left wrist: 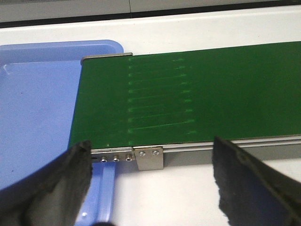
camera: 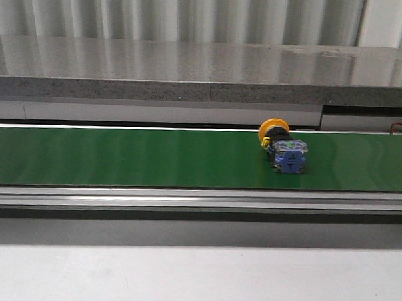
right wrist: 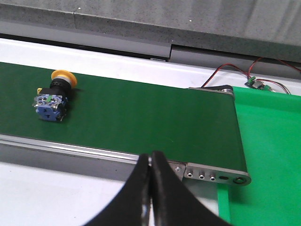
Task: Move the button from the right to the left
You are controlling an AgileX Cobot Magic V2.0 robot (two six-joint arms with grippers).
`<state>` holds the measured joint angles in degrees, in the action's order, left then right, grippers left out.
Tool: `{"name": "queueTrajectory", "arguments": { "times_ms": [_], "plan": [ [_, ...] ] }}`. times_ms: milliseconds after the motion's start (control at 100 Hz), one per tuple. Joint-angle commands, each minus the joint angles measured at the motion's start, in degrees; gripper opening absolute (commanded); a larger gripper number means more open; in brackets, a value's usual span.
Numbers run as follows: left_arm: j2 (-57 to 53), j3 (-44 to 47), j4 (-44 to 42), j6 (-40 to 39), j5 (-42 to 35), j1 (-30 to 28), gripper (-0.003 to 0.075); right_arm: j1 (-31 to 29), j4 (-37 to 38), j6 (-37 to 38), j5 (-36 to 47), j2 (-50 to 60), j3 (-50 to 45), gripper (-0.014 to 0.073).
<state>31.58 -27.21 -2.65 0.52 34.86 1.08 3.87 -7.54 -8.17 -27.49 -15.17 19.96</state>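
Note:
The button (camera: 283, 147) lies on its side on the green conveyor belt (camera: 134, 157), right of centre, its yellow-orange ring toward the back and its blue-grey block with a green dot toward the front. It also shows in the right wrist view (right wrist: 52, 98). My right gripper (right wrist: 150, 162) is shut and empty, hovering near the belt's front rail, well away from the button. My left gripper (left wrist: 150, 165) is open and empty above the belt's left end. Neither gripper shows in the front view.
A blue tray (left wrist: 33, 108) sits at the belt's left end. A green tray (right wrist: 273, 150) sits past the belt's right end, with red and black wires (right wrist: 244, 70) behind it. A grey stone ledge (camera: 204, 77) runs behind the belt.

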Motion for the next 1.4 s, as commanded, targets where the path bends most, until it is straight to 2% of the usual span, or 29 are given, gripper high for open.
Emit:
{"name": "queueTrajectory", "arguments": {
  "times_ms": [0, 80, 280, 420, 540, 620, 780, 1060, 1390],
  "plan": [
    [0.91, -2.19, 0.69, 0.02, -3.66, 0.04, 0.0595, 0.01, 0.23, -0.52, 4.63, -0.47, 1.32, -0.0067],
    [0.91, -2.19, 1.76, 0.02, -4.74, 0.04, 0.0585, 0.01, 0.23, -0.52, 4.63, -0.47, 1.32, -0.0067],
    [3.0, -3.49, 11.38, 0.02, -5.6, 0.04, 0.0574, 0.01, 0.23, -0.52, 4.63, -0.47, 1.32, -0.0067],
    [6.88, -6.53, 20.43, 4.1, -2.46, 0.6, 0.0574, 0.01, 0.23, -0.52, 4.63, -0.47, 1.32, -0.0067],
    [12.48, -10.78, 27.47, 5.65, 3.13, 2.61, 0.0574, 0.01, 0.23, -0.52, 4.63, -0.47, 1.32, -0.0067],
    [16.3, -13.77, 27.71, 5.65, 5.93, 4.74, 0.0574, 0.01, 0.23, -0.52, 4.63, -0.47, 1.32, -0.0067],
    [23.45, -18.22, 27.71, 4.83, 6.15, 9.9, 0.0574, 0.01, 0.23, -0.52, 4.63, -0.47, 1.32, -0.0067],
    [35.96, -25.57, 26.58, -3.87, 5.91, 19.52, 0.0574, -0.05, 0.23, -0.52, 4.62, -0.47, 1.32, -0.0067],
    [50.04, -34.41, 26.37, -8.42, 6.13, 27.71, 0.0573, -0.05, 0.23, -0.52, 4.62, -0.47, 1.32, -0.0067]
  ]
}}
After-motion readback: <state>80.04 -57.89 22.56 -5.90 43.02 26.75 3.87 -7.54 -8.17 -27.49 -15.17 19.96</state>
